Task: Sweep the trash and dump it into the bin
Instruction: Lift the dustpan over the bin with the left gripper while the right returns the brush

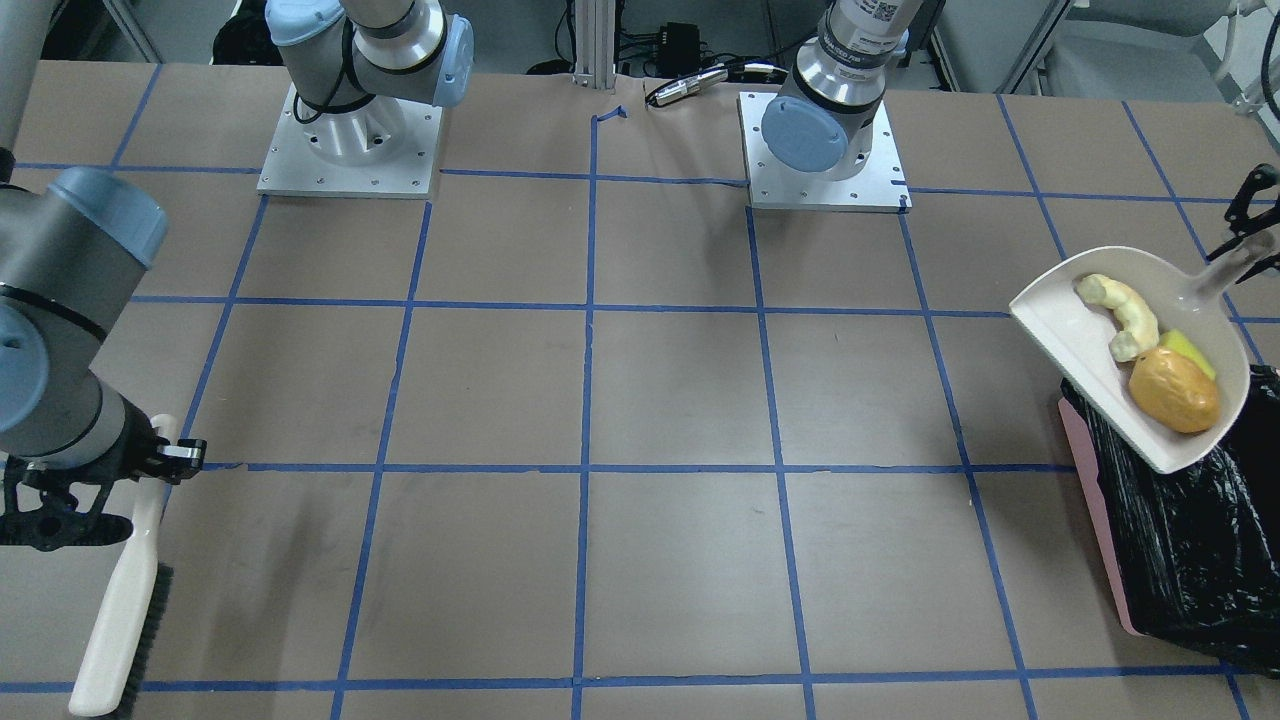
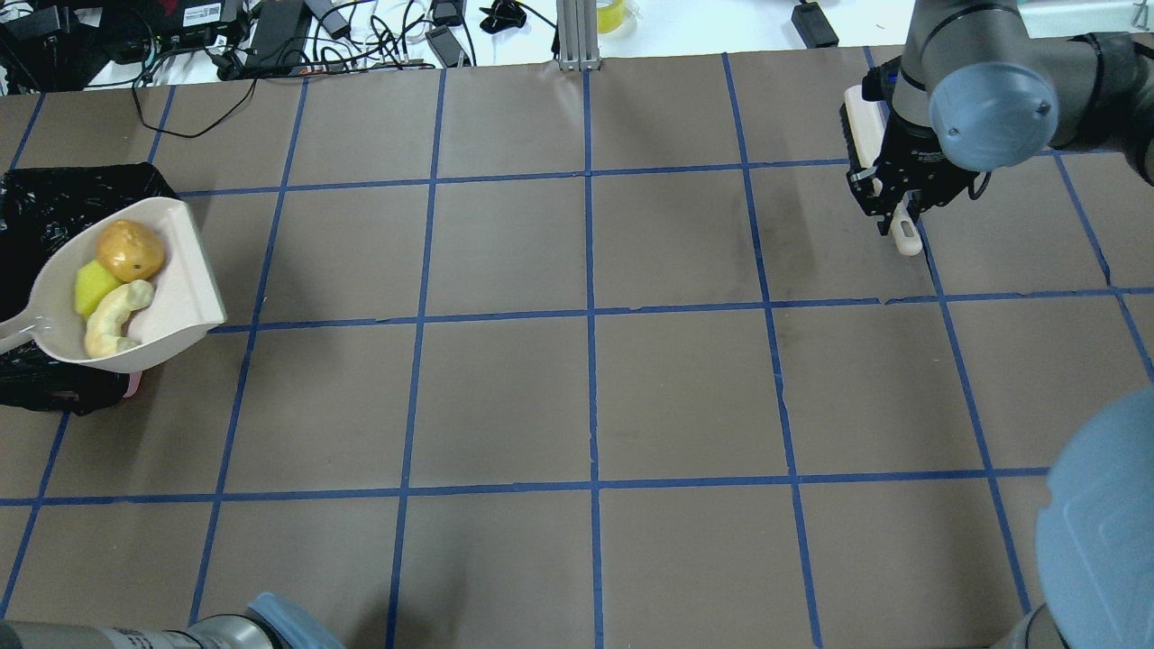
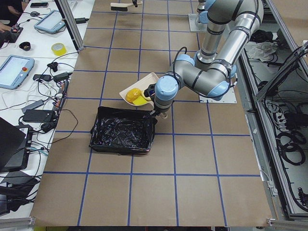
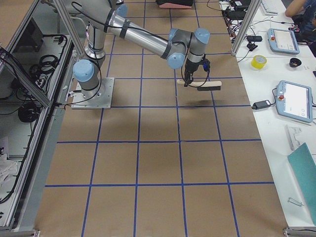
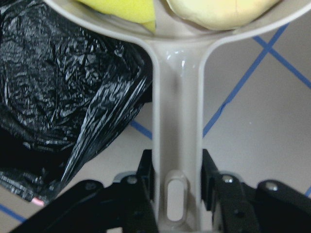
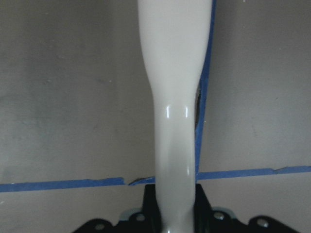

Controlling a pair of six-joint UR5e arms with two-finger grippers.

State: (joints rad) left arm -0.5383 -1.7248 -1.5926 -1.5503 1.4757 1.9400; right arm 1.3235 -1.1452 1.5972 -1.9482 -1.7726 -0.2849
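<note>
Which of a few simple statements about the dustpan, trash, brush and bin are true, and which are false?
All three trash pieces, potato-like lump, rind slice and sponge wedge, lie in the dustpan. True.
The dustpan lies loose, held by nothing. False: the left gripper clamps its handle.
The right gripper grips the brush. True.
The bin has a white liner. False: the liner is black.

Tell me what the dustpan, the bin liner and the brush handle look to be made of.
Dustpan: probably hard beige plastic with a glossy finish; the left wrist view shows sharp highlights on it.
Bin liner: thin black plastic film, shiny and crinkled.
Brush handle: smooth cream plastic, most likely, with small glossy glints.
</note>
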